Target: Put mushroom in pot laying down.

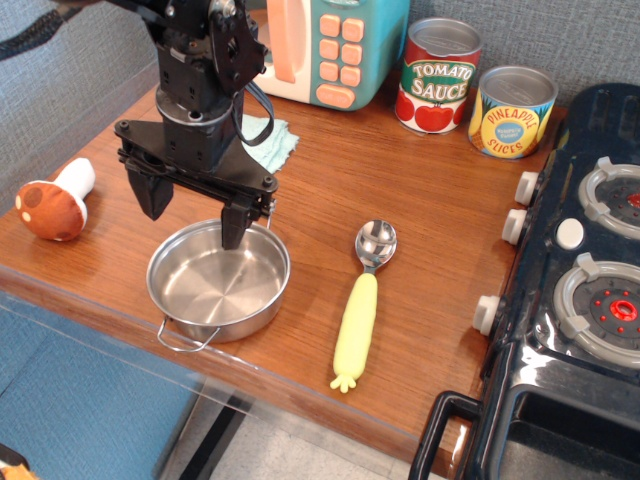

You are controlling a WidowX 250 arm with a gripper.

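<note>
The mushroom lies on its side at the left edge of the wooden table, reddish-brown cap toward the front, white stem pointing back right. The pot, a shallow shiny steel pan with a wire loop handle at its front, sits to the right of the mushroom and holds nothing. My gripper hangs over the pot's back left rim, jaws wide open and empty. One black finger is outside the rim on the left, the other is over the pot's inside.
A spoon with a yellow handle lies right of the pot. Tomato sauce can and pineapple can stand at the back. A toy appliance and a green cloth are behind the arm. A black toy stove fills the right side.
</note>
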